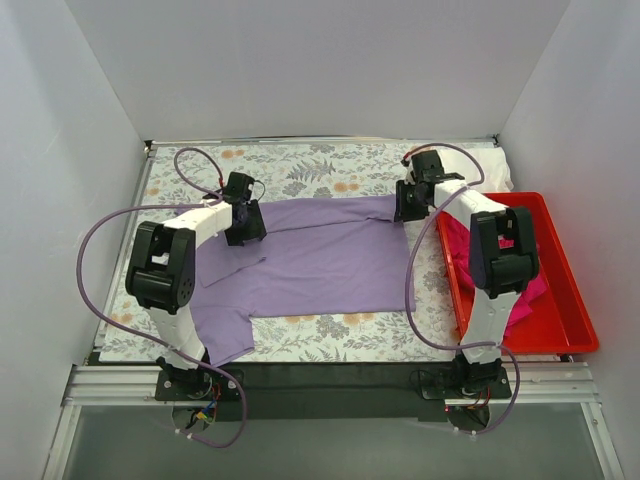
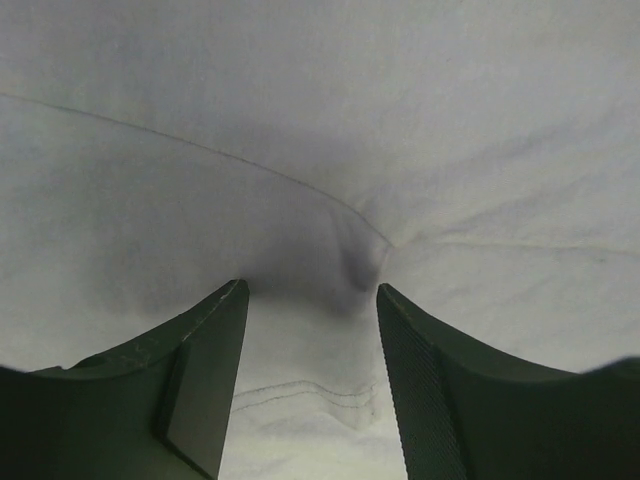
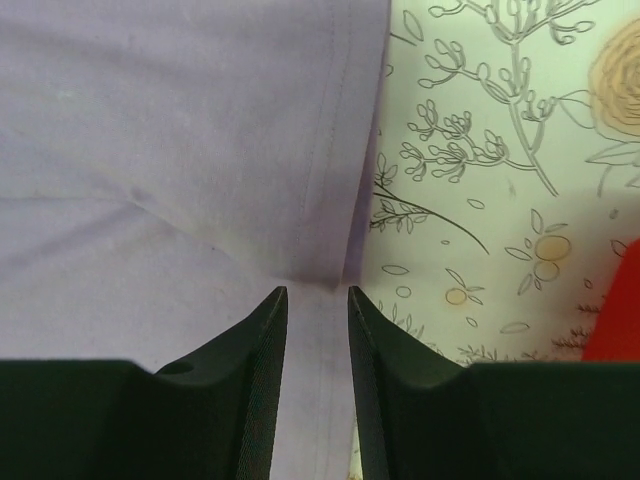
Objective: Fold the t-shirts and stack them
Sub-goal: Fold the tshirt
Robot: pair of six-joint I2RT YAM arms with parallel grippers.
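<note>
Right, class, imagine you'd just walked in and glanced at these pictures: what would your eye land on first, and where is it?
A big lavender t-shirt lies spread across the middle of the floral tablecloth, with the left gripper and right gripper down on its far edge, one at each end. At the table's right side, a bright red bin holds a crumpled magenta shirt.

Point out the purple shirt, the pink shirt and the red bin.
purple shirt (image 1: 320, 260), top view, middle of its body.
pink shirt (image 1: 532, 295), top view, fold in the bin.
red bin (image 1: 565, 300), top view, bare floor.
</note>
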